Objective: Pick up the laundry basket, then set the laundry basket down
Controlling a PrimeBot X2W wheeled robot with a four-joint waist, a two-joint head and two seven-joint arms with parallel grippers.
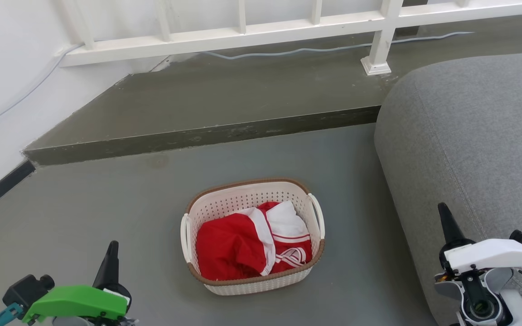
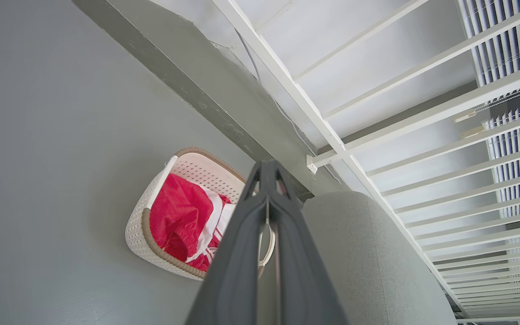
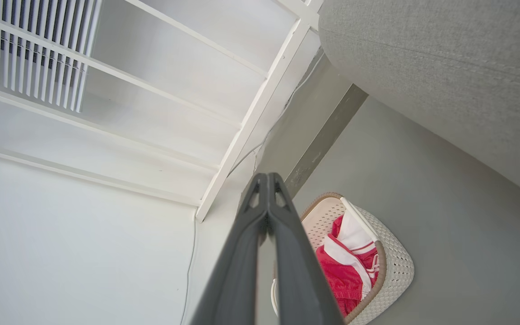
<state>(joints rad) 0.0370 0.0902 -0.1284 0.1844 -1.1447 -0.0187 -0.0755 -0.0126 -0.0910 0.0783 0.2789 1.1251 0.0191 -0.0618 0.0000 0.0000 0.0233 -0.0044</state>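
The basket [image 1: 261, 285] sits on the floor [image 1: 107, 203] holding red clothes [image 1: 231, 249], with the sofa [image 1: 469, 136] to its right. The left gripper [image 1: 113, 246] and right gripper [image 1: 443, 210] flank it, apart.

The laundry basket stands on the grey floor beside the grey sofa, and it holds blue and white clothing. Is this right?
Not quite. The clothing in the laundry basket is red and white, not blue; the head view shows it plainly. The rest holds: the basket stands on the grey floor beside the grey sofa.

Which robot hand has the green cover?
The left gripper, at the head view's lower left: its cover is bright green, while the right gripper, by the grey sofa, has a white one.
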